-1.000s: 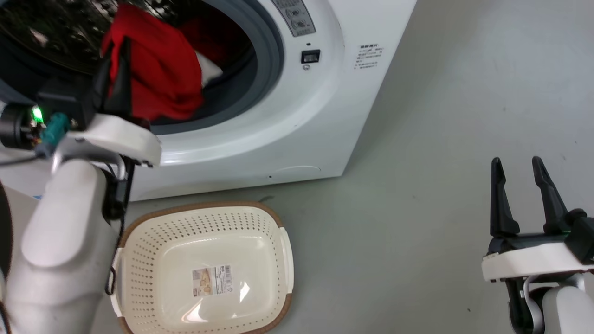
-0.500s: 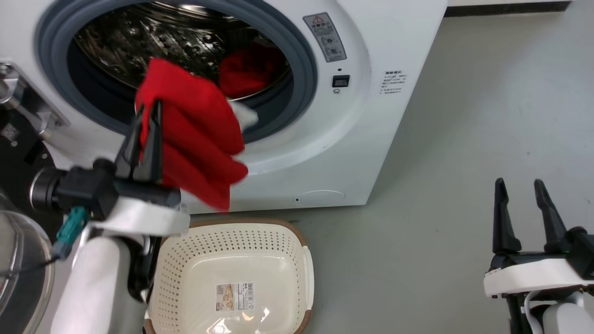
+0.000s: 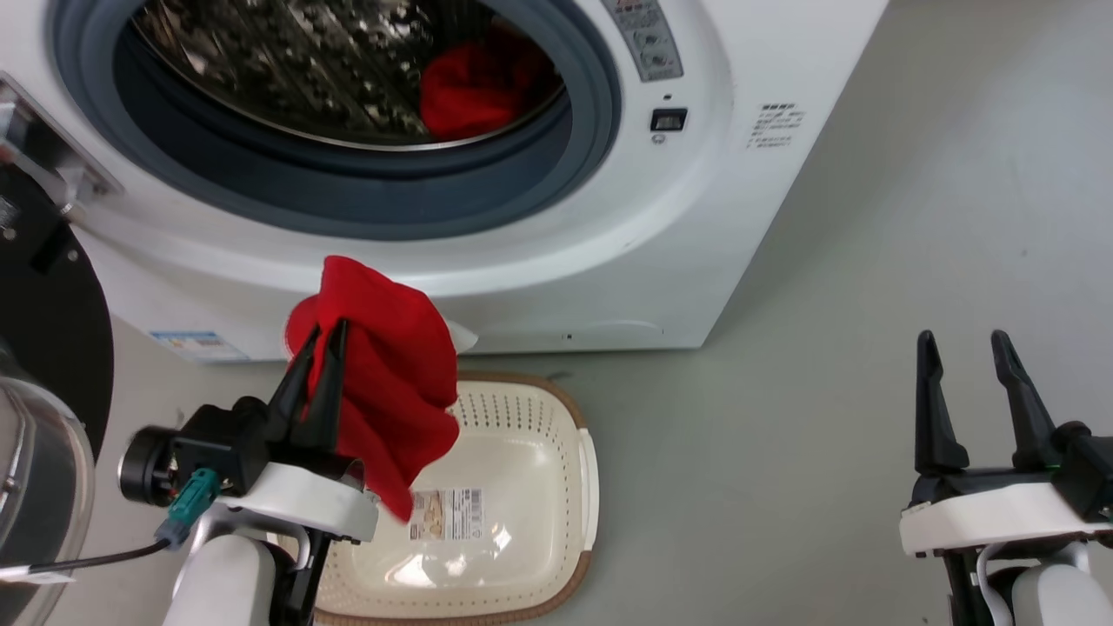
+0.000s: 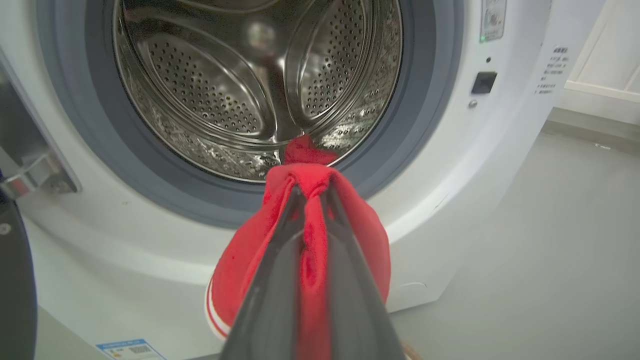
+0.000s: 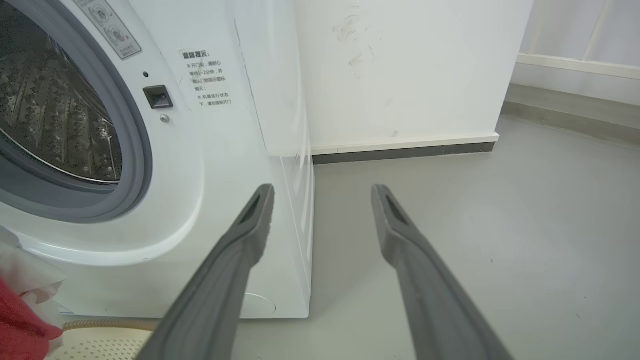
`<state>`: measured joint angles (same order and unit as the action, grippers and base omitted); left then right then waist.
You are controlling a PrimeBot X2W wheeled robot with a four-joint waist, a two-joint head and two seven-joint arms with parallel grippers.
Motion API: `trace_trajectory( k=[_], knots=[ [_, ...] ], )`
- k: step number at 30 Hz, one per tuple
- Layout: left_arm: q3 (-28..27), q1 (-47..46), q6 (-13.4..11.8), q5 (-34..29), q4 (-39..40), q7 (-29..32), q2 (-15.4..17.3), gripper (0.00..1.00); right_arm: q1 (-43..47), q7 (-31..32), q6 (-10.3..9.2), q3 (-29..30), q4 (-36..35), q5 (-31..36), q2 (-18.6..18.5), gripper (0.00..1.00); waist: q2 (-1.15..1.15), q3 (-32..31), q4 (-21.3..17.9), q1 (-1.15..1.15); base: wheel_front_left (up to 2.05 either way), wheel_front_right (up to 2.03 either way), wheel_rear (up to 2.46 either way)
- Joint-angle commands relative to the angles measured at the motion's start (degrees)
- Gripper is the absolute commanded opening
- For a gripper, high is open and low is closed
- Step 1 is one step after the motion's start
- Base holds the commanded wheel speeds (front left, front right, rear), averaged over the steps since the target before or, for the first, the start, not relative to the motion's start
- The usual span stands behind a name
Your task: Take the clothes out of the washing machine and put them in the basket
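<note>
Above the basket, at its left side, the left gripper clamps a red garment — the basket's middle lies rightward; the right gripper stands apart.

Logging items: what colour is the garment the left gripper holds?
Bright red garment, clearest in head view.

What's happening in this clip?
The robot is unloading a washing machine. Its left gripper is shut on a red garment, holding it outside the porthole and above the left part of the basket on the floor; it has not been dropped in yet. A second red garment lies in the drum. The right gripper is open and holds nothing, off to the right.
</note>
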<state>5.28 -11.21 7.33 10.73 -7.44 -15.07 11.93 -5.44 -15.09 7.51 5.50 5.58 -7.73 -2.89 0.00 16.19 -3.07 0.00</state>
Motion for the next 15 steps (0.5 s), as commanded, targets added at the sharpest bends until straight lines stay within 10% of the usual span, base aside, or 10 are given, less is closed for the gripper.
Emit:
trace_trajectory(
  k=[1,15],
  knots=[
    [-0.1,-1.33,0.02,0.37,-2.08,-0.15,-0.45,0.0,-1.03,-0.13,-0.04,-0.27,-0.44,0.2,0.02,1.0,0.0,2.85,0.3,0.0,0.0,0.0,0.0],
    [3.22,-12.68,0.1,1.49,-27.42,-0.15,0.1,0.0,-7.2,-0.13,-0.04,-1.71,-3.03,0.6,0.01,1.0,0.0,20.73,-0.58,0.0,0.0,0.0,0.0]
  ],
)
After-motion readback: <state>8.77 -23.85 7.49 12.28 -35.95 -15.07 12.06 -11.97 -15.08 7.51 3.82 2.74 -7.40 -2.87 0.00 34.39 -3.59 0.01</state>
